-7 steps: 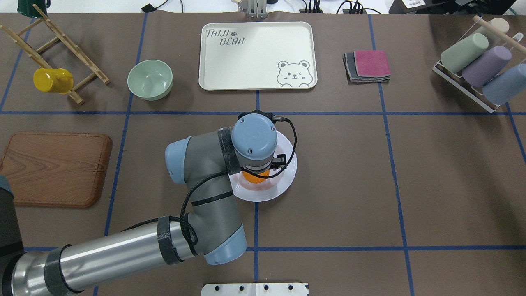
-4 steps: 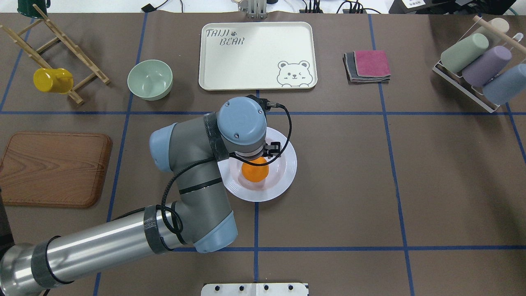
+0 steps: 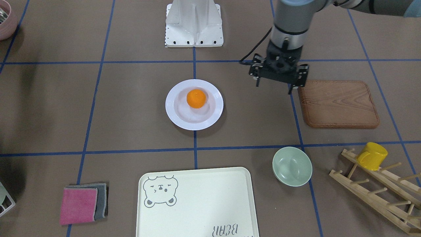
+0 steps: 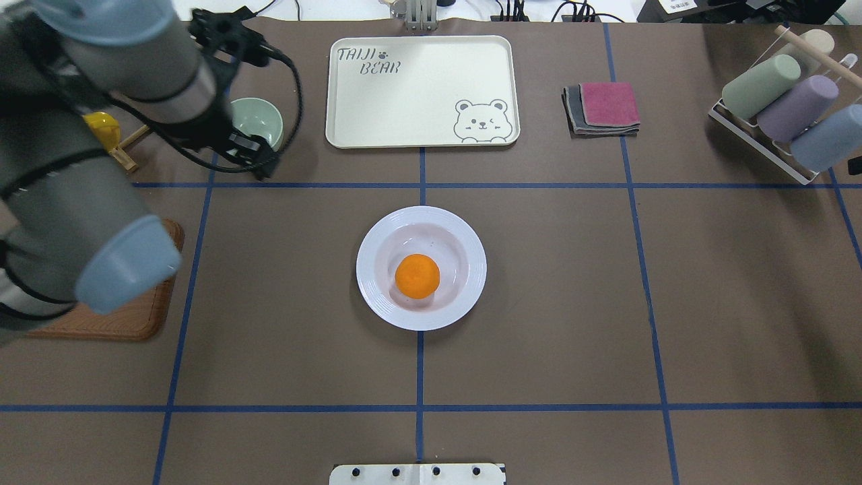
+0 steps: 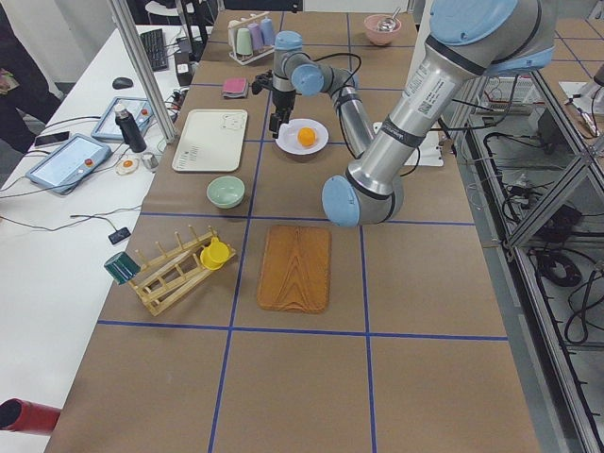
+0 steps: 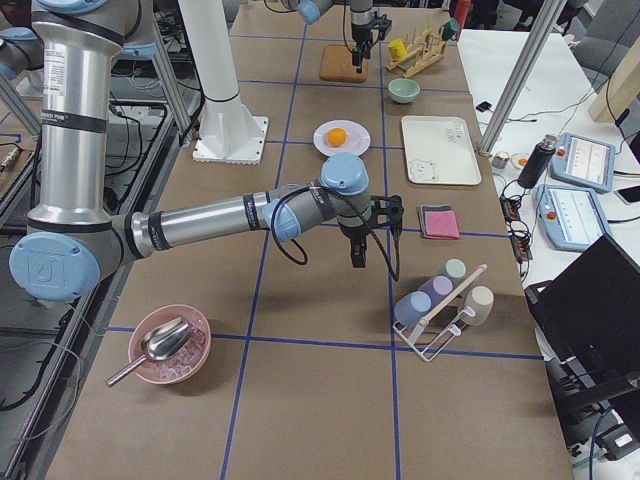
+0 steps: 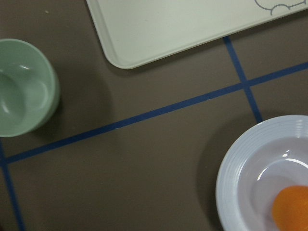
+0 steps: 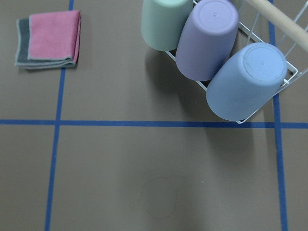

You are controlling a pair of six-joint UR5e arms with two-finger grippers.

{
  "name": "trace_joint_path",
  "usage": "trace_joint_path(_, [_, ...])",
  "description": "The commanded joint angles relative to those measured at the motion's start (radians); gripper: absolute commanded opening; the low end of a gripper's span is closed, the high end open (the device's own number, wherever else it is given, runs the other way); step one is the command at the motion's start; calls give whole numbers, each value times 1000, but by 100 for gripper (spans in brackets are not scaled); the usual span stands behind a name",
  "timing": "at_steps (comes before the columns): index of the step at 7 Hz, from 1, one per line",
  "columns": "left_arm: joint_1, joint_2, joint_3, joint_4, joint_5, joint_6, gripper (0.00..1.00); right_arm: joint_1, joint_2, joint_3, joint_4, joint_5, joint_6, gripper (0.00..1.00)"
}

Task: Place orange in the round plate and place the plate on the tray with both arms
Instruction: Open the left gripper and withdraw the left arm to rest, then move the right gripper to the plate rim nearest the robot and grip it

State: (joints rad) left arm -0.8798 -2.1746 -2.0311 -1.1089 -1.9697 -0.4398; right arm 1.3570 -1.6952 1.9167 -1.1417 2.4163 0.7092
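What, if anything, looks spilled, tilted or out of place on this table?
Nothing stands out. The orange sits in the well of the round plate, which lies flat on the table. The tray and the folded cloths lie neat, and nothing is spilled.

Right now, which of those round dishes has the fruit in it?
The white round plate in the middle: the orange sits in its well. The pale-green bowl near the tray holds nothing.
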Motion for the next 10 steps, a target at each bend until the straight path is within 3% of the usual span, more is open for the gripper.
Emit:
trace_joint_path(1, [-294,184,-109,126,-116,395,99,-99,-24,-1,342,-6,447,100])
trace_joint_path(2, [-423,291,-97,121,-176,581,99,-122,-41,-1,458,-8,570,100])
trace_joint_path(3, [-514,382,-54,113,-141,716,99,-146,-44,-1,553,-28,698,100])
trace_joint_path(5, [-699,440,78,40,-185,745,99,-316,-40,14,702,-225,949,100])
trace_joint_path(7, [-732,514,117,-9,-250,759,99,-546,-38,82,727,-522,1135,98])
trace_joint_path(9, [-758,547,134,-15,-284,762,99,-887,-35,93,727,-984,1222,98])
trace_joint_path(10, [-760,547,134,-16,-284,762,99,-1049,-31,96,724,-1173,1269,98])
